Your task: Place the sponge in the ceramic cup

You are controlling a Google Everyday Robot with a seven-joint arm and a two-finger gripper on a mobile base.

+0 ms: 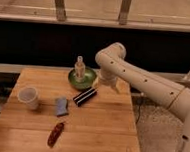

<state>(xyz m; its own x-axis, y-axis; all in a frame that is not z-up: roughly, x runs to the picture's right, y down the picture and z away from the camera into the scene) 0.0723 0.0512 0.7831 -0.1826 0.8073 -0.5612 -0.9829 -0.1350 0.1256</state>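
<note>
The light-blue sponge (61,106) lies on the wooden table (103,136), left of centre. The off-white ceramic cup (28,97) stands upright to the sponge's left, a short gap between them. My gripper (99,82) hangs at the end of the white arm (148,85) over the table's far side, just right of the green bowl and above the black bar's far end. It is well to the right of the sponge and holds nothing that I can see.
A green bowl (82,78) with a bottle (79,67) in it sits at the table's back. A black ridged bar (84,96) lies diagonally beside the sponge. A red-brown elongated item (56,134) lies near the front.
</note>
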